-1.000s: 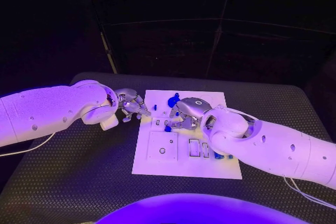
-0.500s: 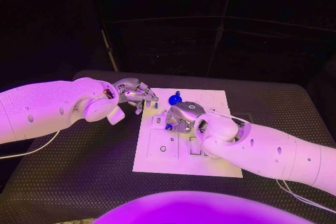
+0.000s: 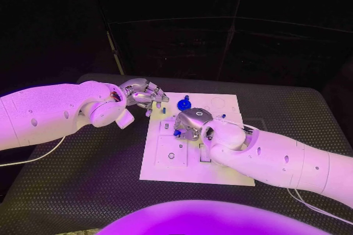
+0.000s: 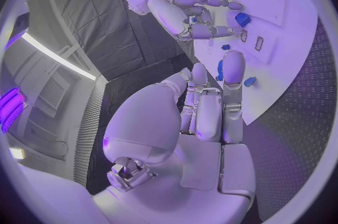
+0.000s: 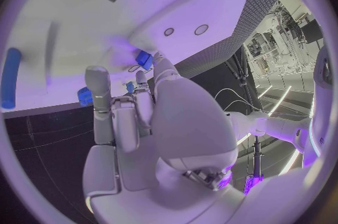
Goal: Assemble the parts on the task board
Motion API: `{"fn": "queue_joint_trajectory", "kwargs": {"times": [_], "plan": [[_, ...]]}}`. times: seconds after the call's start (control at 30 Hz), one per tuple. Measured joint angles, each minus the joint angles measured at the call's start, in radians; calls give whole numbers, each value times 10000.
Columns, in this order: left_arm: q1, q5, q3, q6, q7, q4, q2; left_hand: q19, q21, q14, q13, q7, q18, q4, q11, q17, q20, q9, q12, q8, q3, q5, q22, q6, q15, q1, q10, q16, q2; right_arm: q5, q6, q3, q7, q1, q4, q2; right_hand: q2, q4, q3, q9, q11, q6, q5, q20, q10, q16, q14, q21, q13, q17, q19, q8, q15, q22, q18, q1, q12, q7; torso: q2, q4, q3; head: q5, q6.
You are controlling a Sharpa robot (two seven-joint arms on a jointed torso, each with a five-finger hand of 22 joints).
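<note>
I think the job is not done: blue parts [image 3: 184, 103] lie loose on the board [image 3: 166, 166], between my two hands. My right hand [image 3: 190, 124] hovers with its fingers near one small part [image 5: 144, 59]. My left hand [image 3: 144, 98] looks curled; I cannot tell if it holds anything.

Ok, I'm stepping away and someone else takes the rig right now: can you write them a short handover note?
Left hand: at the task board's far left corner, fingers curled; whether it holds anything is unclear.
Right hand: low over the board's middle, fingertips near a small blue part; grip unclear.
A larger blue part stands near the far edge.
Done: not clear from here.
Left: several slots in the board are still open.
</note>
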Motion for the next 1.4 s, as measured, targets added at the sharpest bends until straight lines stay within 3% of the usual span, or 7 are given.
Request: {"fn": "queue_joint_trajectory", "kwargs": {"times": [0.57,0.93,1.03,1.4], "plan": [[0,60,0,-16,43,-54,80,0,-76,0,-99,0,-2,-41,0,-17,0,-57,0,0,235,0,-38,1,0,-58,0,0,-58,-165,171,-28,-169,-4,-255,242,32,1,0,17,-37,260,-103,0,35,0,-35,47,-4,-3,0,1,-34,53,0,-114,75,-28,0,-7,-10,1,-54],[0,71,0,-15,43,-71,101,0,-76,0,-154,0,-3,-98,0,-16,0,-95,0,0,377,0,-62,1,0,-22,1,0,-94,-177,-6,-42,-319,-39,-299,270,349,32,250,16,-112,496,-32,-70,109,65,-37,158,13,-3,70,1,-102,221,1,-158,201,-145,-1,-5,-11,18,-67],[-1,72,0,-14,42,-76,103,0,-76,0,-167,0,-3,-101,0,-16,0,-105,0,0,425,0,-62,1,0,-22,1,0,-94,-178,-75,-43,-376,-42,-308,270,442,-56,421,16,-113,568,-253,-91,109,87,-34,158,64,-3,91,1,-105,252,1,-64,233,-148,-3,0,-11,19,-68],[-1,77,-1,-6,39,-83,106,0,-76,0,-173,0,-3,-109,0,-16,0,-109,0,0,443,0,-60,1,0,-22,1,0,-94,-177,-393,-66,-472,-79,-298,241,521,-164,611,15,-124,638,-353,-106,121,86,-34,195,72,-5,106,-39,-105,298,1,18,259,-150,-7,0,-11,22,-58]]}}
